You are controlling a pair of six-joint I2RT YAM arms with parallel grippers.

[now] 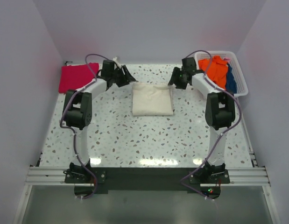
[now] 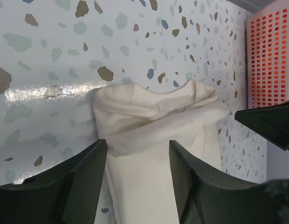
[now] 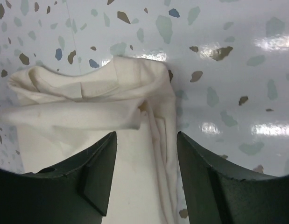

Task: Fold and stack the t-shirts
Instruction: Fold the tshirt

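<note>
We find the cream shirt (image 1: 152,99) folded into a tidy rectangle at the middle of the table (image 1: 116,140), a little toward the far side. It lies flat on the speckled top. In both wrist views one end of it shows a curved neckline with soft layers of cloth folded across beneath it.

The left claw (image 2: 138,147) hangs at the far left corner of the cream shirt. Its two dark fingers (image 2: 83,182) stand well apart, with the cloth showing in the gap below them, and nothing is pinched, so we read it as open. We cannot tell whether its tips touch the cloth.

The right claw (image 3: 147,137) hangs at the far right corner of the same shirt. Its jaws are spread as well, cloth shows between them, and it has no grip on anything. Here too we cannot tell whether it touches the cloth.

The pink shirt (image 1: 78,78) lies folded at the far left of the table, against the back wall, just left of the left arm and well apart from the cream shirt.

A white basket (image 1: 242,81) stands at the far right. It holds an orange cloth (image 1: 216,69) and, beside it on the right, a blue cloth (image 1: 231,79). In the left wrist view the orange shows through the holes in the basket wall.
</note>
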